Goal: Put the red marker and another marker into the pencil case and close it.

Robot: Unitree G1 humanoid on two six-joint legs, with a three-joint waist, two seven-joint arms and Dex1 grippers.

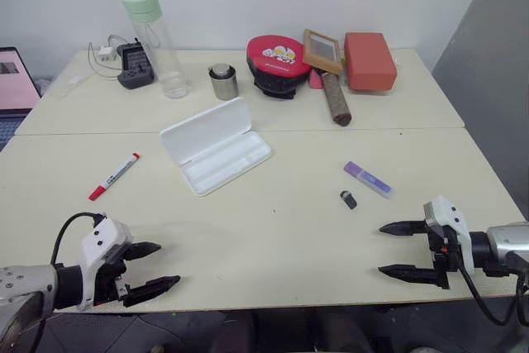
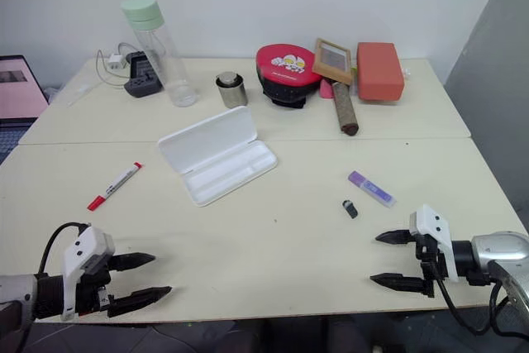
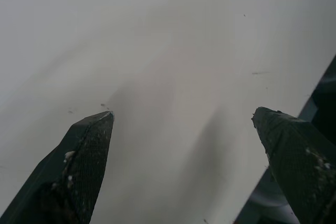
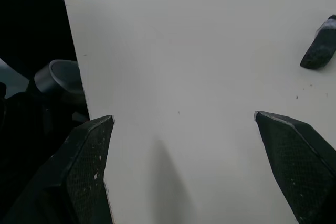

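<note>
Looking over your surface [image 1: 273, 237], you have the pencil case [image 1: 216, 146] lying open near the middle, lid hinged back, tray bare. Your red marker [image 1: 114, 176] lies well to its left, slanted, apart from everything. Your purple marker [image 1: 369, 179] lies to the right of the case, with a small dark cap-like piece [image 1: 349, 199] just beside it. Your left pincer [image 1: 154, 269] hovers at the near left edge, fingers spread wide, holding nothing. Your right pincer [image 1: 392, 248] hovers at the near right edge, pointing inward, also wide and holding nothing.
</note>
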